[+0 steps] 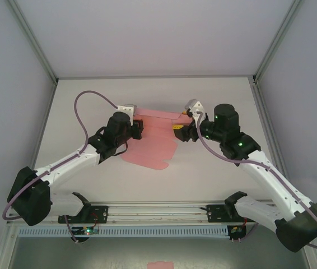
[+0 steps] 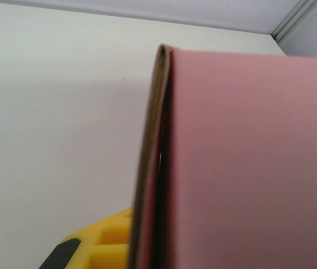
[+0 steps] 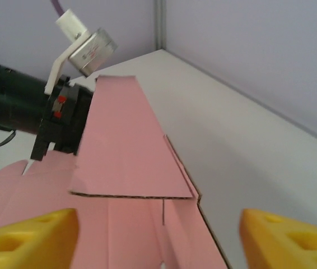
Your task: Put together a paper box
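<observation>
Right jaws wide; paper box (image 1: 153, 147) part-folded

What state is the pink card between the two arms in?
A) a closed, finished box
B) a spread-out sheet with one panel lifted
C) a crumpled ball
B: the paper box lies spread out on the table, with one panel standing up from it.

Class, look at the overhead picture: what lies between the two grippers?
The paper box, a pink cut-out sheet with one flap folded up, fills the gap between the left gripper and the right gripper. The top view shows this.
</observation>
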`<action>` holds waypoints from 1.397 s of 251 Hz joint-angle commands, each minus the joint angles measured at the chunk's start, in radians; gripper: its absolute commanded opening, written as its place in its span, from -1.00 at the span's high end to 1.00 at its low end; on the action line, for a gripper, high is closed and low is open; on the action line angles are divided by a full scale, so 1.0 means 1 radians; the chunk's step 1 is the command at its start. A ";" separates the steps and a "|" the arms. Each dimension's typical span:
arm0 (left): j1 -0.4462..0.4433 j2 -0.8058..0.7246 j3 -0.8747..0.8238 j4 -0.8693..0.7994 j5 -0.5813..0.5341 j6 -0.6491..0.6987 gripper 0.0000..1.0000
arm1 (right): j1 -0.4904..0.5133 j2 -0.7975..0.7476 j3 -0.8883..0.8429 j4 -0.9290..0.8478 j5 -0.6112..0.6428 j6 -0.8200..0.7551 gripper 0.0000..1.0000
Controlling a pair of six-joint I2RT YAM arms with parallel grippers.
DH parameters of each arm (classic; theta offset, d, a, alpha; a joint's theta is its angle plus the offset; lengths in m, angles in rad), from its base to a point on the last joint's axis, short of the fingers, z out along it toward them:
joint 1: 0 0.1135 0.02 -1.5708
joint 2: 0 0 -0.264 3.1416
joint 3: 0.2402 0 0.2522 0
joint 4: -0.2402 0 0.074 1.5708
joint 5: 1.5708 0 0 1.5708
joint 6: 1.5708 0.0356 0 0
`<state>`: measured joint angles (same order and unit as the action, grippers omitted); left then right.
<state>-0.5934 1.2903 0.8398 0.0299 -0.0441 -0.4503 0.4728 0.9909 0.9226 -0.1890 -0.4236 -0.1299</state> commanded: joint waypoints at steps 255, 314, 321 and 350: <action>0.004 -0.017 -0.032 0.065 0.178 0.046 1.00 | 0.138 0.249 0.108 0.154 0.281 -0.047 -0.87; -0.024 0.039 -0.023 0.093 0.143 -0.017 1.00 | 0.203 0.344 -0.058 0.689 0.604 0.166 -0.96; -0.025 0.044 -0.019 0.090 0.137 -0.025 1.00 | 0.210 0.353 -0.060 0.696 0.644 0.167 -0.97; -0.026 0.046 -0.005 0.044 0.043 -0.059 1.00 | 0.221 0.335 -0.057 0.641 0.791 0.125 -0.96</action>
<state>-0.5671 1.3514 0.7940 0.0113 -0.0689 -0.5030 0.6628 1.3334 0.8612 0.2878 0.1810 -0.0540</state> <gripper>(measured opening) 0.094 0.983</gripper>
